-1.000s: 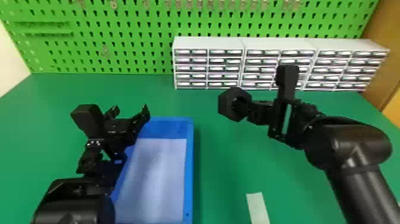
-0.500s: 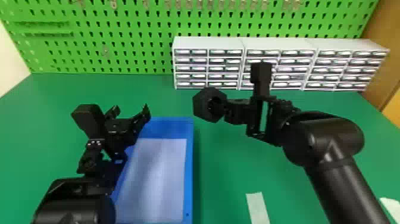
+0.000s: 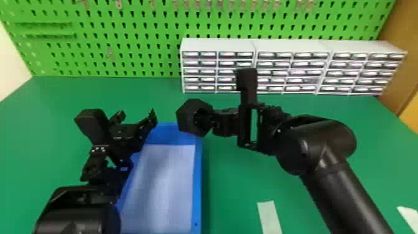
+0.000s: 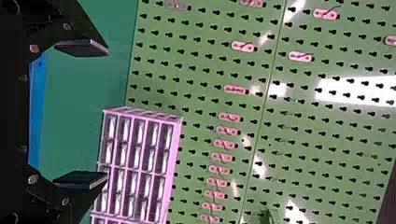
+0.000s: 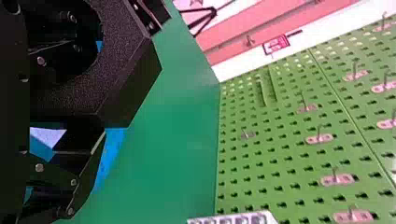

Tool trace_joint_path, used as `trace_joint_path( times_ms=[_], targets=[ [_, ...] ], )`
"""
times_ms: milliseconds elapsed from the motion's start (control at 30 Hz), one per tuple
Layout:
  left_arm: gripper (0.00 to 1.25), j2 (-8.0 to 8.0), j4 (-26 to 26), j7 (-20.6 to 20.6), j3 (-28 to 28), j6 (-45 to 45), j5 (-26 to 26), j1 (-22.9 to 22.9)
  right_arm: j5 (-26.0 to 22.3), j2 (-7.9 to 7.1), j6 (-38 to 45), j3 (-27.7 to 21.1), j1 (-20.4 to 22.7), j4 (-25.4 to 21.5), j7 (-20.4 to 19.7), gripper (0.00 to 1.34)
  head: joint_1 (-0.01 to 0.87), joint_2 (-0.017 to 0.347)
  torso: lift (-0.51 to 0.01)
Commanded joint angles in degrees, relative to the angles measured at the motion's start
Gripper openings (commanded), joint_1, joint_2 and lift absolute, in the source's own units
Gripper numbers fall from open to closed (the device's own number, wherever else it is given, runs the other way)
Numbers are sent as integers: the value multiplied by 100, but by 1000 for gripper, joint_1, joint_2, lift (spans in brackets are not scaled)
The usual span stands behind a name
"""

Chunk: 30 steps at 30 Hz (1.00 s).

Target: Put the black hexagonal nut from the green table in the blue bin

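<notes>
My right gripper (image 3: 210, 122) is shut on the black hexagonal nut (image 3: 186, 117), holding it in the air by the far right corner of the blue bin (image 3: 197, 183). In the right wrist view, the nut (image 5: 135, 86) fills the upper left, with one finger of my right gripper (image 5: 88, 105) against its outer side and the other at the hole. Parked over the bin's left side, my left gripper (image 3: 136, 118) is open and holds nothing. The left wrist view shows that left gripper (image 4: 95, 113) with its fingers wide apart.
White drawer cabinets (image 3: 217, 45) line the back of the green table (image 3: 236, 186), before a green pegboard (image 3: 124, 65). A pale strip (image 3: 270, 217) lies right of the bin. The left arm is close beside the nut's left.
My right arm has moved left with the nut, from over the table right of the bin to the bin's far right corner. The left arm has kept still.
</notes>
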Motion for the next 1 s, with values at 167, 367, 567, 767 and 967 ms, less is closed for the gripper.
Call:
trace_joint_path(
  times_ms=[167,367,567,767,967],
  targets=[
    [927,0,0,50,0,0,-5,4,-328,-50,36,425,-87,96,35,374,686,51,-97],
    [927,0,0,77,27,0,-14,-13,-495,-85,36,654,-113,140,43,374,686,51,-97],
    [927,0,9,94,53,0,-22,-22,-627,-102,36,856,-148,201,43,374,686,51,-97],
    [927,0,44,103,88,0,-31,-57,-715,-111,27,1023,-166,245,43,374,686,51,-97],
    [927,0,52,103,141,0,-49,-93,-794,-120,27,1129,-210,307,43,374,686,51,-97]
  ],
)
